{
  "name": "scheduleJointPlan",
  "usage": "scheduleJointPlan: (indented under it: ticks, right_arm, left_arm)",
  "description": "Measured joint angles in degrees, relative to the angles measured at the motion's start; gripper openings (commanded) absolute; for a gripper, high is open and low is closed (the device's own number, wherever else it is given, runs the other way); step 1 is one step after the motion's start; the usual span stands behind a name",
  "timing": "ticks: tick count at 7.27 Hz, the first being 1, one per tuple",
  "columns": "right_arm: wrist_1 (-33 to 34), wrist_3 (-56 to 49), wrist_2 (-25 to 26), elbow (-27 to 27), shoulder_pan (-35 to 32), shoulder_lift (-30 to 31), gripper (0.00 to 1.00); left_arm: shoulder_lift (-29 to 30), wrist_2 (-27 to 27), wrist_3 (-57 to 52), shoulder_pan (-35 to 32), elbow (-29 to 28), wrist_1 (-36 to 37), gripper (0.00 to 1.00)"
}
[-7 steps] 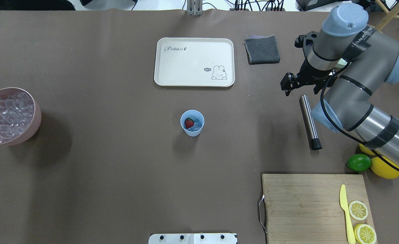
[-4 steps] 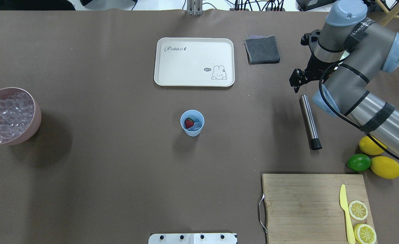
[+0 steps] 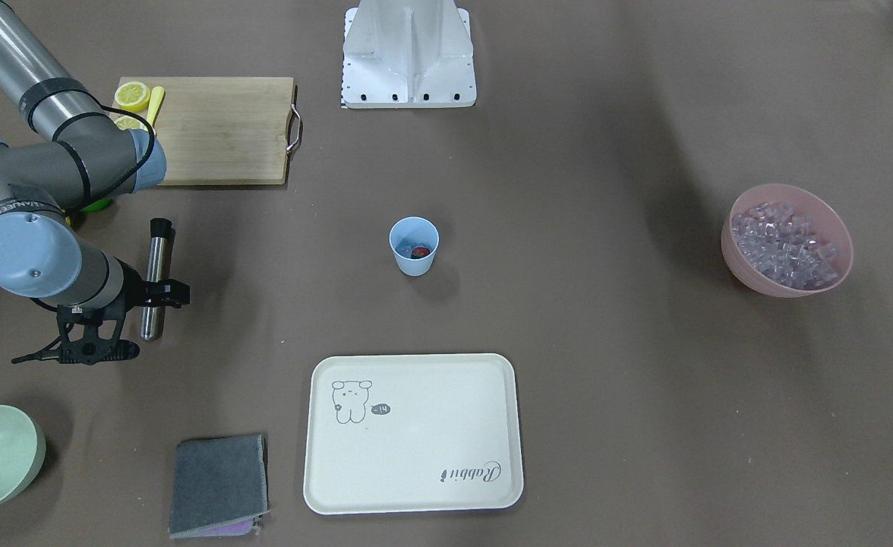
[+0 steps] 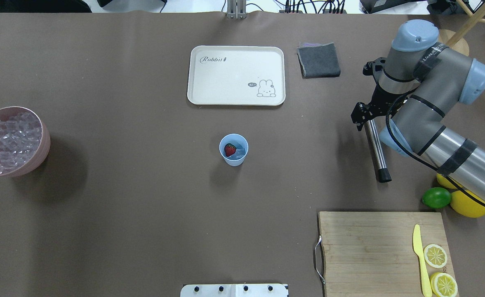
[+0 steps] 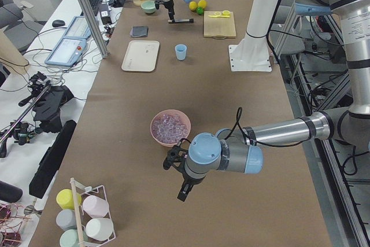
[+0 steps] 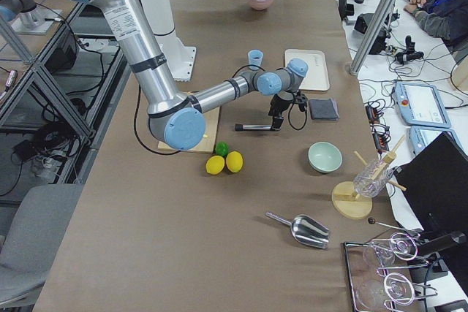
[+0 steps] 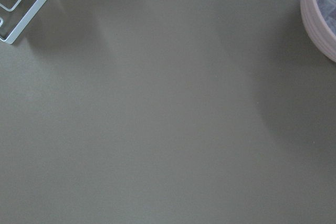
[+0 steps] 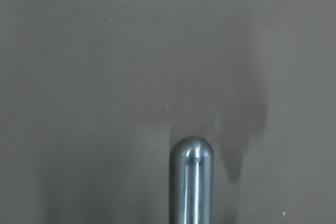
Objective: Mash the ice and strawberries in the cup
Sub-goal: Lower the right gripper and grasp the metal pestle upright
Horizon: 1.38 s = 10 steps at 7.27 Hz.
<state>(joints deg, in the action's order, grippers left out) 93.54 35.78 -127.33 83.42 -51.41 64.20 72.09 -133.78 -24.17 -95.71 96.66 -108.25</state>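
Your right gripper (image 4: 360,119) hangs over the far, rounded end of the steel muddler (image 4: 377,150), which lies near-to-far. You cannot tell whether its jaws are open.

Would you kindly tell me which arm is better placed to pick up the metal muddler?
Right. The right claw is at the rounded end of the muddler, which shows in the right wrist view. The left claw hangs far off, beyond the pink bowl.
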Motion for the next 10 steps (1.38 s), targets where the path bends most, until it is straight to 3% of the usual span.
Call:
scheduleJointPlan:
  ticks: [1,8,9,10]
  right_arm:
    - [-1.43,0.12,-0.27,-0.10,0.21,0.89,0.64]
    - [-4.33,0.67,-1.72,-0.73,0.66,2.11,0.59]
    - [-4.35,1.08,-1.70,-0.75,0.88,2.06,0.35]
    - [-4.39,1.36,-1.70,-0.74,1.06,2.02,0.00]
  left_arm:
    - [-0.41,0.07,0.00,0.00,-0.12,-0.48,0.99]
    - [-2.33,0.80,0.00,0.00,-0.22,-3.08,0.99]
    - [-2.31,0.98,0.00,0.00,-0.22,-3.10,1.00]
    - [-2.30,1.04,0.00,0.00,-0.22,-3.11,0.99]
